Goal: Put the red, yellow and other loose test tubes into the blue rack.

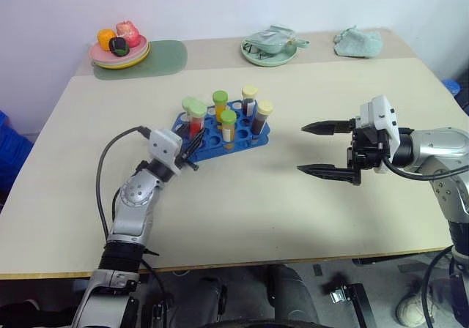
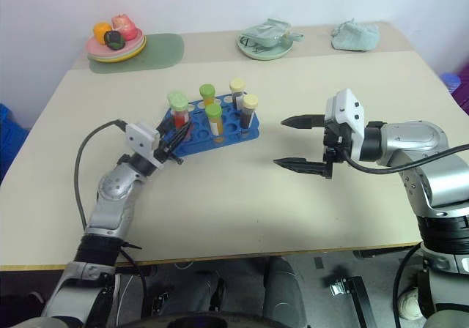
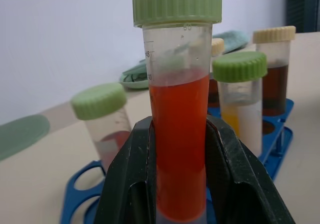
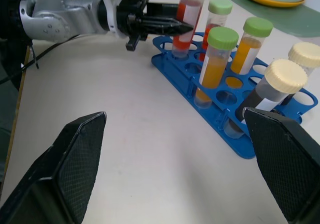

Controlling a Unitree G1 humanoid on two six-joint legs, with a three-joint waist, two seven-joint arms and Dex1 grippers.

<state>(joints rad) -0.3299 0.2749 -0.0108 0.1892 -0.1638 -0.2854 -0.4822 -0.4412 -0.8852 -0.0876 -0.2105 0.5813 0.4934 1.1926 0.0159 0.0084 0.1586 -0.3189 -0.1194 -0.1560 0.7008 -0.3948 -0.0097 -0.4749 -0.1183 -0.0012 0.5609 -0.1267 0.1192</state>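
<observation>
The blue rack [image 1: 245, 139] stands mid-table and holds several capped tubes: yellow ones with green caps [image 1: 229, 123] and dark ones with cream caps [image 1: 264, 116]. My left gripper [image 1: 192, 146] is at the rack's near-left end, shut on a red test tube [image 3: 180, 134] with a green cap. That red tube [image 4: 187, 19] stands almost upright with its lower end in a corner hole of the rack. Beside it stands another green-capped tube [image 3: 102, 119] with a little red liquid. My right gripper [image 1: 302, 149] hovers open and holds nothing, to the right of the rack.
A plate of toy fruit [image 1: 119, 46] on a green mat [image 1: 163, 56] sits at the back left. A green plate with a crumpled cloth [image 1: 270, 46] and a teal cloth [image 1: 357, 42] lie along the back edge.
</observation>
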